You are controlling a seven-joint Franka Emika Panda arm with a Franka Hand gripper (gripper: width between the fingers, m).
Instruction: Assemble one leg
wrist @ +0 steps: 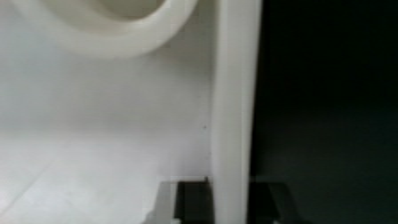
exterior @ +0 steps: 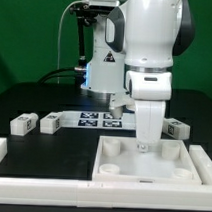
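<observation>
The small chunky white plastic leg with a black-and-white tag lies loose on the black counter at the exterior view's right middle, just beside the arm. Another leg and a third leg lie at the left middle. None is held or seated, so fitting a leg looks not yet begun. Below centre, the pincer meets the far edge of the large square white plastic panel with round corner sockets. In the wrist view a dark finger presses a thin white edge. The pincer seems clamped on the panel, probably to position it before a leg enters a socket.
</observation>
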